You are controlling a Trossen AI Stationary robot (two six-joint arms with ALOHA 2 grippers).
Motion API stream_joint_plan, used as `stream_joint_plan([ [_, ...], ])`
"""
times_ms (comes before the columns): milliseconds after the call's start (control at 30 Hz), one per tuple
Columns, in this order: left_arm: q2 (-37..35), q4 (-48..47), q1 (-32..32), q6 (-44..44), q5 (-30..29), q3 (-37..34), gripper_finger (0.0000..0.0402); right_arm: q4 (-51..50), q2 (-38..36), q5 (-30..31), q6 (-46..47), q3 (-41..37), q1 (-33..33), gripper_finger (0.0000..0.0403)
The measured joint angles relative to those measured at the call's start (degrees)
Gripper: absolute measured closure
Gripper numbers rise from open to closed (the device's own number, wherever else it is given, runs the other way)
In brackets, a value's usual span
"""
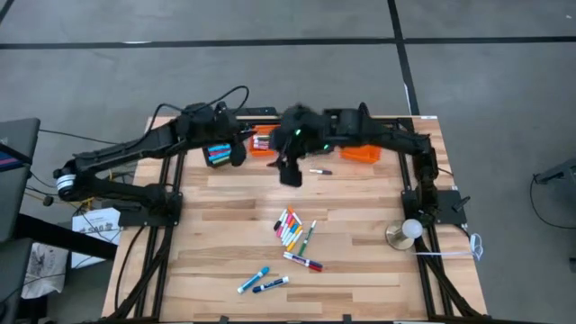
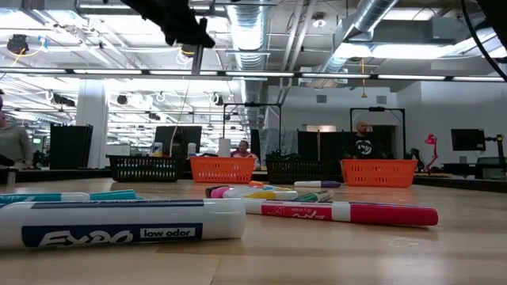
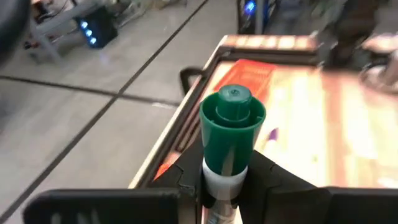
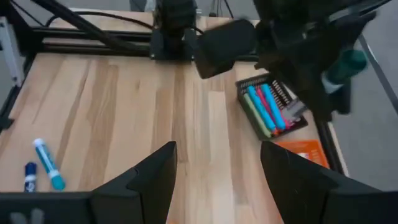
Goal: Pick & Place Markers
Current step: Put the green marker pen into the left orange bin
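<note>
My left gripper [image 1: 236, 148] is shut on a green-capped marker [image 3: 231, 127] and hovers near the far edge of the table, just right of a black basket [image 1: 219, 154] that holds several markers. My right gripper [image 4: 214, 180] stands open above the table's far middle [image 1: 290, 169] with nothing between its fingers. A lone marker [image 1: 320, 171] lies just right of it. A cluster of several markers [image 1: 293, 230] lies on the wood in the middle. Two blue markers [image 1: 263, 282] lie near the front edge. My left gripper pinches the marker's white barrel [image 3: 219, 182] between its two fingers, just behind the green cap. The marker lies across the fingers, and its cap end [image 3: 233, 99] sticks out to one side of them. It is lifted clear of the table and the basket, as the right wrist view shows [image 4: 346, 65].
Orange baskets [image 1: 263, 142] [image 1: 361, 154] stand along the far edge, and the low view shows another black basket [image 2: 297, 169] between them. A round lamp-like thing [image 1: 407, 232] stands at the right edge. Bare wood lies at the left [image 1: 216, 216]. People show in the room behind.
</note>
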Motion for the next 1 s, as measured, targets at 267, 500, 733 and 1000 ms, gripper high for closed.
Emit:
stream_joint_plan([
  [267,5.2,-2.6,6.6,1.7,5.9,2.3,0.0344,1.1,-5.4,-10.8,-4.0,0.0,-8.1,0.0184],
  [500,10.8,-2.8,7.5,4.7,7.1,4.7,0.0344,-0.4,-8.5,-16.2,-5.6,0.0,-14.5,0.0185],
  [733,17.4,-3.0,7.4,4.7,7.6,7.5,0.0344,-0.2,-8.2,-19.7,-5.5,0.0,-18.8,0.0184],
  [1000,17.8,-3.4,9.6,4.6,7.6,7.5,0.0344,3.7,-5.3,-21.0,-4.8,-0.1,-16.3,0.0184],
])
